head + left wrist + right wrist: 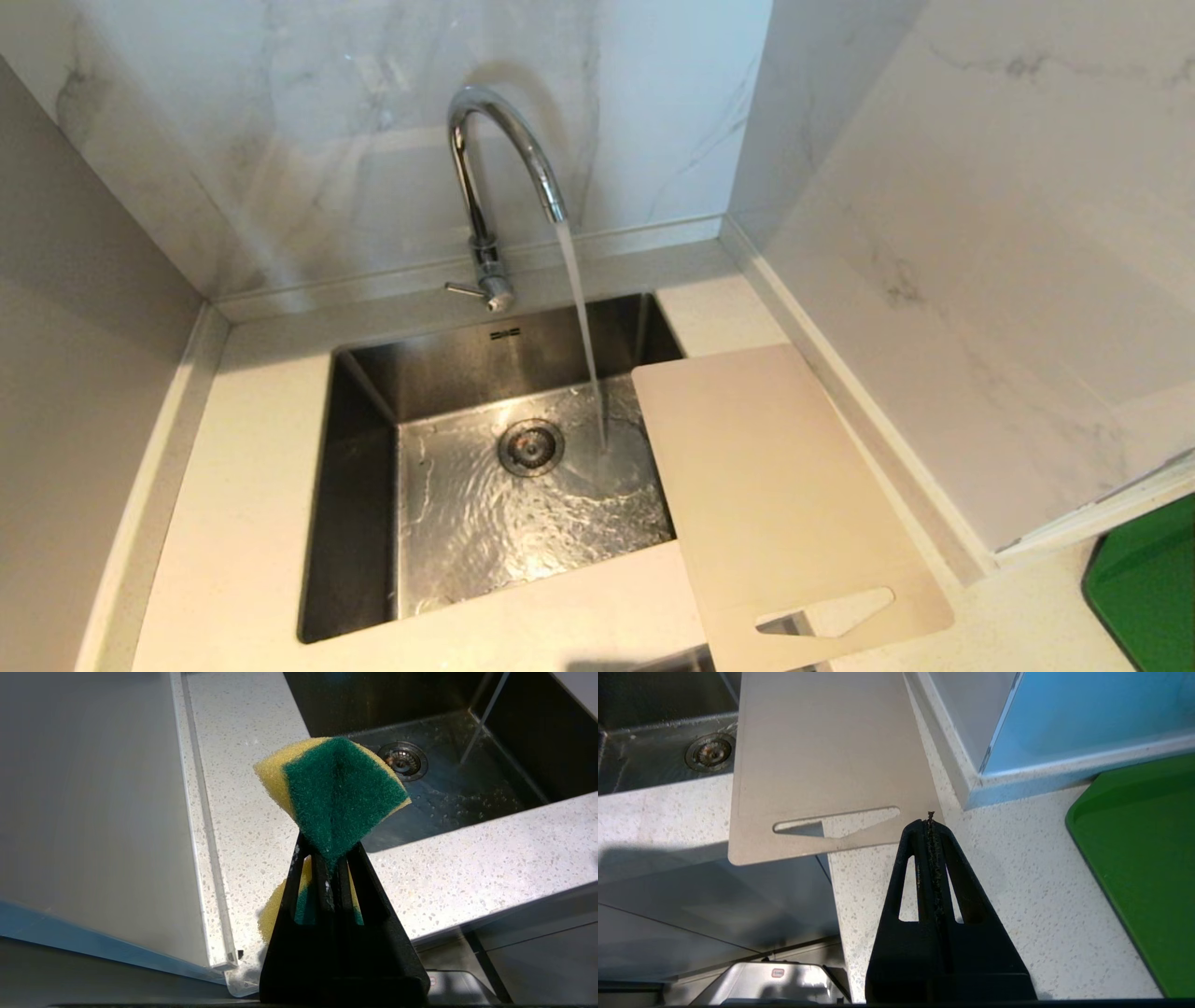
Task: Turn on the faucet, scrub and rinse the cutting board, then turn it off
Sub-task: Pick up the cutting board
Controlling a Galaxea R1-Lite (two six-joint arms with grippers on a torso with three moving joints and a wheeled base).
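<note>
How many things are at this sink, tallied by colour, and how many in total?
Chrome: 1, the faucet
Cream-white: 1, the cutting board
Green: 1, the green tray
Green and yellow: 1, the sponge
Total: 4

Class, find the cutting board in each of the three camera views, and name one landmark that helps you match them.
Head view: cutting board lower right, overlapping the sink's right edge, handle slot nearest the camera.
Left wrist view: not in it.
Right wrist view: cutting board upper centre, slot toward the right gripper.
Shared landmark: the sink drain.
</note>
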